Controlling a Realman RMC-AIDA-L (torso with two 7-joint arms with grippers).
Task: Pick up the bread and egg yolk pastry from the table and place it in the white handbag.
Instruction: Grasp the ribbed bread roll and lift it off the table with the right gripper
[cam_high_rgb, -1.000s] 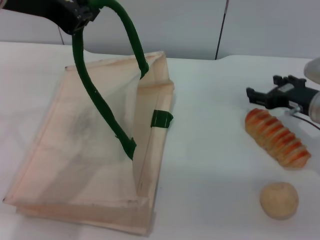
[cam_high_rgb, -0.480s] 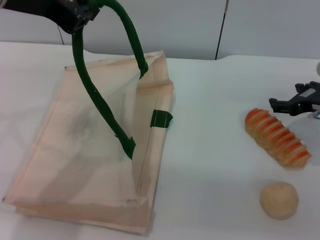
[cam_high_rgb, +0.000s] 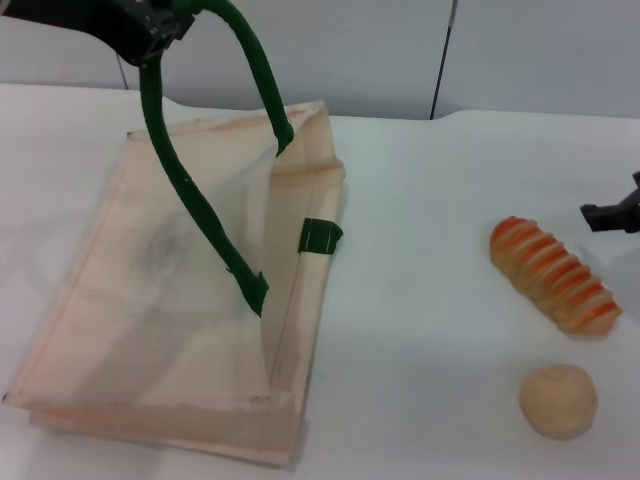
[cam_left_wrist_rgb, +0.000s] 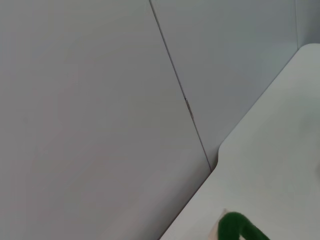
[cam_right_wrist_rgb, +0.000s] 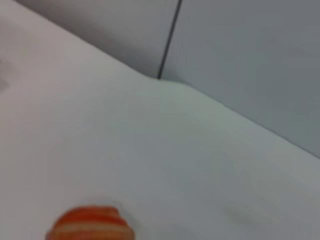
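The left end effector (cam_high_rgb: 150, 35) sits high at the far left of the desk (cam_high_rgb: 420, 330), clenched on 1 dark green handle (cam_high_rgb: 180, 170) of the white handbag (cam_high_rgb: 150, 300). By that rope-like loop it holds 1 side of the cream fabric up, so the mouth of the flat rectangular tote gapes toward the right. A second green handle stub (cam_high_rgb: 322, 236) shows on the bag's right edge.

The right end effector (cam_high_rgb: 615, 213) is only partly in view at the right border of the head view, just beyond the far end of the bread (cam_high_rgb: 555, 275); its fingers are parted. It carries nothing visible.

The bread lies on the desk well to the right of the bag: an elongated tan loaf with orange-red ridged stripes across it. The egg yolk pastry (cam_high_rgb: 558, 400), a plain round pale-tan ball with a matte surface, rests nearer the robot, just beside the loaf and apart from it.

The step in hand appears to be bag-opening, with neither food item picked up. The next move probably calls for the right arm to come down over the loaf, close across its narrow width, and carry it left into the open mouth. The round pastry may roll if nudged.
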